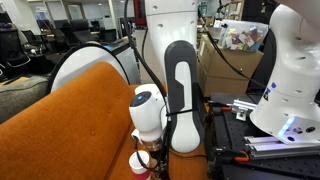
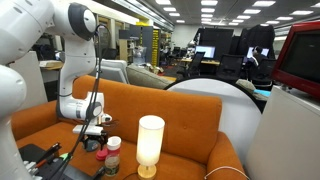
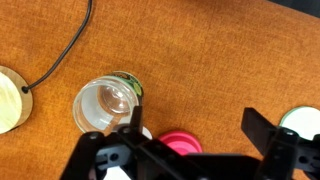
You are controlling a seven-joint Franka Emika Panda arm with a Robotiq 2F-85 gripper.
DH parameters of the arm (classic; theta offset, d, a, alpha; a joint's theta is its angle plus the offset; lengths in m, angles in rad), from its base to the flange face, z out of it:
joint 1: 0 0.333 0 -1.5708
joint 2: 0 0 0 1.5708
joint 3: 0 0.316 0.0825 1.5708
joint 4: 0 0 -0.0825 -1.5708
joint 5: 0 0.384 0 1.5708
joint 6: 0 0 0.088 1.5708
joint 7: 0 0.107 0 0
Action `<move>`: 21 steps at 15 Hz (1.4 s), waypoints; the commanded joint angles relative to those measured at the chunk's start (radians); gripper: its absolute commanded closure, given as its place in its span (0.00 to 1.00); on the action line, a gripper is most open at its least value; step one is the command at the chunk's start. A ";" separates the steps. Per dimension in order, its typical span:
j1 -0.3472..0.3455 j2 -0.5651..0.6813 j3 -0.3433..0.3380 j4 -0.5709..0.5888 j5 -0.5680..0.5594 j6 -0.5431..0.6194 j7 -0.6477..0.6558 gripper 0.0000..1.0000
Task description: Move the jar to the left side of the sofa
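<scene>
I'm holding the gripper (image 3: 192, 125) spread wide above the sofa (image 2: 170, 105) seat, clasping nothing, so I'm judging the task as barely begun. The jar (image 2: 113, 152) is standing upright on the cushion between the glowing lamp (image 2: 150, 143) and my tool. In the wrist view it is sitting just outside one finger, while a small pink round thing (image 3: 180, 146) is lying between the two. I'm reckoning that centring, closing, lifting and carrying leftward are all remaining.

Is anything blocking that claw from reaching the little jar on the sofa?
Nothing visible does. The gripper, fingers open, hangs right beside the jar on the sofa, with a small pink round thing between its fingers. The lamp stands on the jar's far side.
</scene>
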 commanded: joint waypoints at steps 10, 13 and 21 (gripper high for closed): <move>0.067 0.184 -0.101 0.128 -0.015 0.094 0.030 0.00; 0.057 0.230 -0.092 0.170 -0.015 0.089 0.024 0.00; 0.066 0.328 -0.120 0.285 -0.012 0.077 0.031 0.00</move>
